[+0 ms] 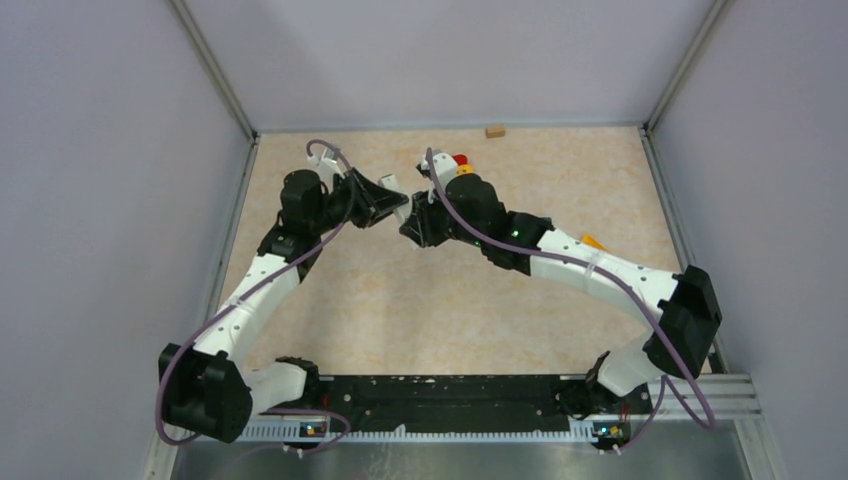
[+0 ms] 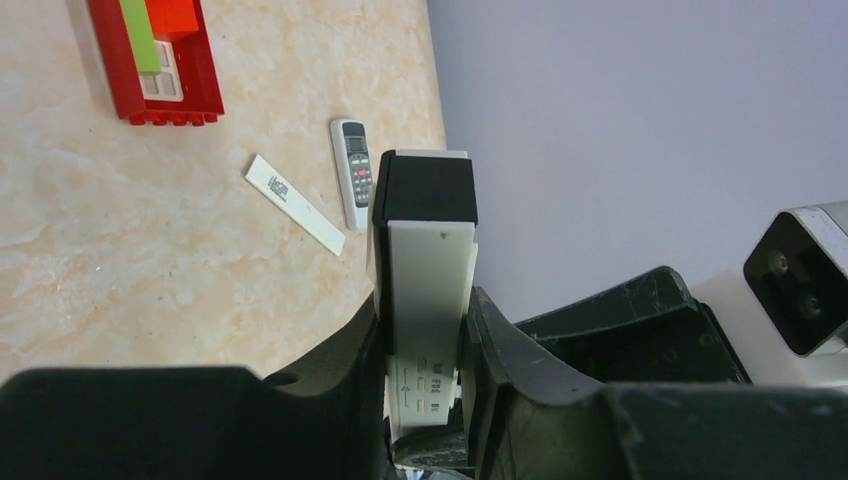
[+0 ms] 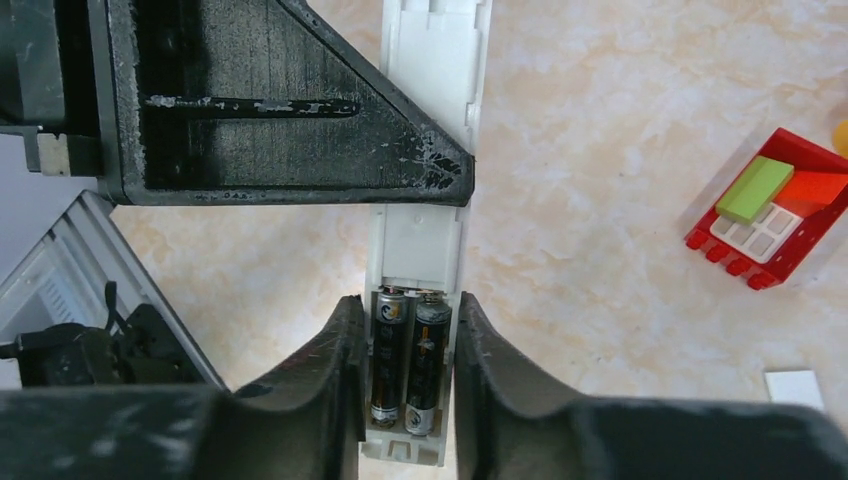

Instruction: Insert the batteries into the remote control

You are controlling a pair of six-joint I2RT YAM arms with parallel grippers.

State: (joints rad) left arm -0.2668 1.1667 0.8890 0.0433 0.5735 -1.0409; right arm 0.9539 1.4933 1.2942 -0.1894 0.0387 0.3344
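Above the table (image 3: 620, 120), the left hand (image 2: 425, 305) and right hand (image 3: 405, 310) both clamp the remote control (image 3: 420, 240) by its long edges; 2 batteries (image 3: 405, 360) sit in its bay. We judge it light, rigid, slippery.

Left jaws hide part of the remote control (image 3: 418, 245), whose far end the top edge cuts off.

Two dark batteries (image 3: 390, 355) inside white remote (image 3: 420, 240)
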